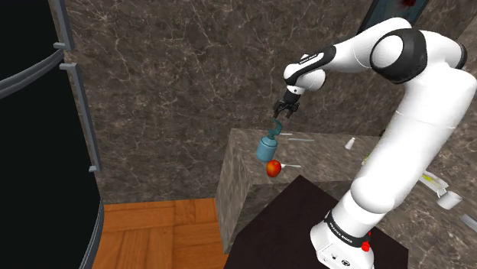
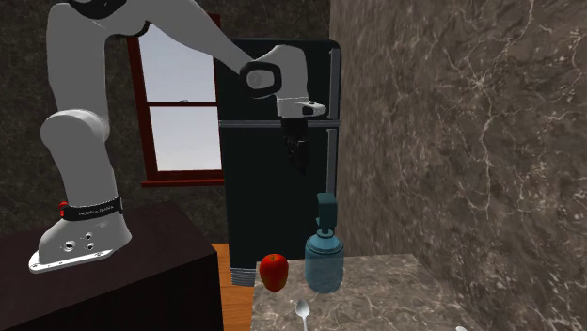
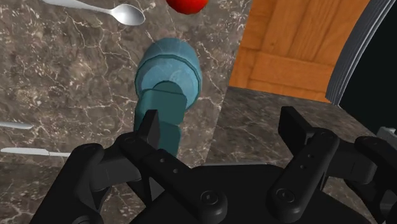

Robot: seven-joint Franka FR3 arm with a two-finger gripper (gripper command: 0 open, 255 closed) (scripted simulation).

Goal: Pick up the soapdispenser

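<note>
**Claw poised above an upright soap dispenser, before the grasp**

The soap dispenser (image 1: 268, 145), teal with a round body and a narrower pump head, stands upright on the dark marbled surface (image 1: 325, 153), close to its corner edge. Its long axis runs vertically, pointing up toward the claw. A red apple (image 2: 274, 271) sits just beside it, on the second exterior view's left and nearer the surface's edge. A spoon (image 2: 303, 310) lies near both, on the near side in that view. Beyond the edge the surface drops to a wooden floor (image 1: 153, 229). A dark refrigerator (image 2: 273, 113) stands behind, with a window (image 2: 179, 103) to its left in the second exterior view.

The claw (image 1: 284, 112) hangs above the dispenser, pointing down and clear of it, with open space between fingertips and pump head. In the wrist view the fingers (image 3: 151, 127) stand wide apart and hold nothing. The pump head lies beneath one finger rather than centred in the gap.

The coming move appears to turn on this offset. The dispenser lies almost straight below the claw but slightly to one side. A small sideways correction seems needed, so that the descent brings one finger down on either side of the upright body. The apple's closeness leaves little room on that flank.
</note>
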